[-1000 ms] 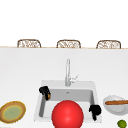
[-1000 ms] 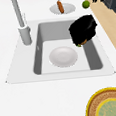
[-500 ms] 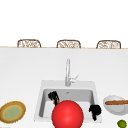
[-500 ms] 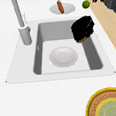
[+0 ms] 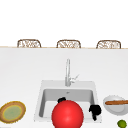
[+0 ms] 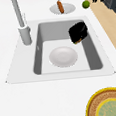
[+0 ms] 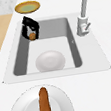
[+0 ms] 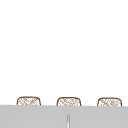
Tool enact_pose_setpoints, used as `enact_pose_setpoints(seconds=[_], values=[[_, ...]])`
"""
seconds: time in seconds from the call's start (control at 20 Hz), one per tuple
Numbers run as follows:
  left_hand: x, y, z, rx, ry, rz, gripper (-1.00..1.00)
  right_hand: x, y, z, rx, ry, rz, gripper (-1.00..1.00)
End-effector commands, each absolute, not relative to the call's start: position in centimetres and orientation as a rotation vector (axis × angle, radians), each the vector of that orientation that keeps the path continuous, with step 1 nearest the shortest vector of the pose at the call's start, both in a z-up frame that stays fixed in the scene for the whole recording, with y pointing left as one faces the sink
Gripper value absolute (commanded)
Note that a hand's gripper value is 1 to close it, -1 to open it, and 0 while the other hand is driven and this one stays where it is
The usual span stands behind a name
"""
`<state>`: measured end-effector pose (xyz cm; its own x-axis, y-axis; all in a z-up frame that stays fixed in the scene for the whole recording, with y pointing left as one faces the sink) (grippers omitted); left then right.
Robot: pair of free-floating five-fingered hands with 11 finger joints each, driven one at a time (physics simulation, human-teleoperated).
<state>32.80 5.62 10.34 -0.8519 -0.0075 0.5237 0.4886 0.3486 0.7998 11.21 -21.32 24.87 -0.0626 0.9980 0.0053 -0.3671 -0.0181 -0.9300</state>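
Note:
My left hand [image 5: 60, 100] hovers over the sink [image 5: 42, 100], mostly hidden behind a big red ball [image 5: 67, 117] at the front centre. In the left side view this hand [image 6: 78, 32] hangs by the basin's front wall with its fingers curled downward. The right side view shows the hand [image 7: 29, 26] pinching a small brown round thing [image 7: 32, 36]. A white plate [image 6: 63, 56] lies on the basin floor, away from the hand. My right hand [image 5: 95, 110] stays in the air at the sink's front right corner.
The faucet [image 5: 67, 72] rises behind the basin. On the counter, a yellow-rimmed green plate [image 5: 12, 112] lies to the left. A white dish [image 5: 110, 108] with a sausage [image 5: 116, 102] and a lime [image 5: 122, 123] lie to the right. Three wicker chair backs [image 5: 68, 43] stand beyond.
My left hand has moved right and a little lower, sliding behind the red ball. The right hand, the ball and the plate have stayed put.

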Motion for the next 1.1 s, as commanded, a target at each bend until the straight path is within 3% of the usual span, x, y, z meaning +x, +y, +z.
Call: enact_pose_setpoints(seconds=[0.0, 0.4, 1.05], values=[[34.1, 3.0, 7.3, -0.382, -2.219, -1.532, 1.00, 11.2, -21.3, 24.9, -0.901, -0.967, 1.414, 0.00], [38.5, 1.6, 0.6, -0.503, -2.194, -1.552, 1.00, 11.2, -21.3, 24.9, -0.901, -0.967, 1.414, 0.00], [44.3, 1.4, -10.1, -0.487, -2.178, -1.570, 1.00, 11.2, -21.3, 24.9, -0.901, -0.967, 1.414, 0.00]])
